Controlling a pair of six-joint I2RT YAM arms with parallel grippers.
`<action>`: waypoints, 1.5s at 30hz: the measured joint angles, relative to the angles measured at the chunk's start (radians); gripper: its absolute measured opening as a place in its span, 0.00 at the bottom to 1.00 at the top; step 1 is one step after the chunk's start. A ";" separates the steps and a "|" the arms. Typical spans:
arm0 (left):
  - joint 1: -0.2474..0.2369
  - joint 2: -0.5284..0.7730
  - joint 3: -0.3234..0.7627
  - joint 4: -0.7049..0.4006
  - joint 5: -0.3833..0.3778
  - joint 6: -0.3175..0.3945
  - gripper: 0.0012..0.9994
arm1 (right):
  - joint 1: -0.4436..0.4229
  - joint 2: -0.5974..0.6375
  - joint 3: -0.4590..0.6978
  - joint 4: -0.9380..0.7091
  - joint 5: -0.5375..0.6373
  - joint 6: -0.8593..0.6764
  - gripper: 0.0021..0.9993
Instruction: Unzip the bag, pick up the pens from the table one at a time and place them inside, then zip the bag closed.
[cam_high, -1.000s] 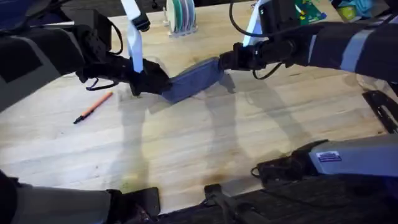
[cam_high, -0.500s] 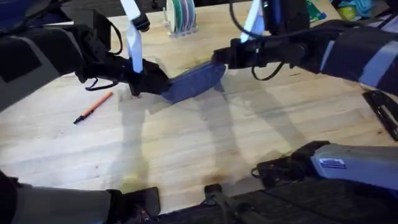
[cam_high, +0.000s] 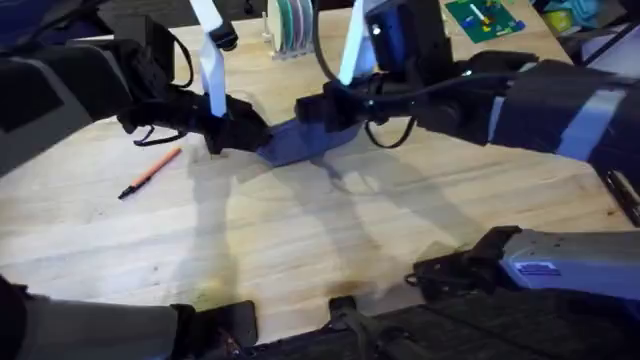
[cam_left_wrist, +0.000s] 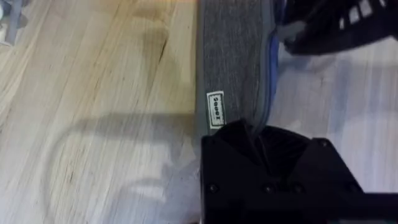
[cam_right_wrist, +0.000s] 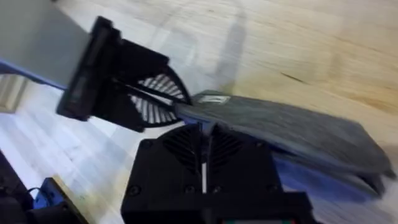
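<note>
The blue-grey bag (cam_high: 298, 142) is held slanted above the far middle of the table (cam_high: 300, 240). My left gripper (cam_high: 240, 135) is shut on its left end, and the left wrist view shows the fabric (cam_left_wrist: 233, 62) running away from that grip (cam_left_wrist: 256, 134). My right gripper (cam_high: 318, 108) sits on top of the bag near its middle, fingers pressed together (cam_right_wrist: 203, 152) on the zipper line. Behind it the bag (cam_right_wrist: 292, 134) gapes, showing a blue inside. An orange pen (cam_high: 150, 172) with a black tip lies left of the bag, apart from both grippers.
A clear stand of round discs (cam_high: 290, 25) is at the far edge behind the bag, and a green board (cam_high: 485, 15) lies at the far right. Bare wood stretches across the near half of the table.
The right gripper has slid left along the bag's zipper line, from the right end toward the left gripper. The left gripper, the bag's left end and the pen stayed put.
</note>
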 joint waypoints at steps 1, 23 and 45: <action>0.001 0.000 0.000 0.000 -0.001 0.000 0.04 | 0.013 0.003 0.000 0.012 0.005 0.007 0.03; 0.002 0.000 0.005 -0.018 -0.009 0.017 0.04 | 0.150 0.092 0.008 0.150 0.060 0.082 0.51; -0.014 0.000 0.005 -0.010 0.020 0.007 0.99 | -0.008 -0.245 0.202 -0.499 0.050 -0.308 1.00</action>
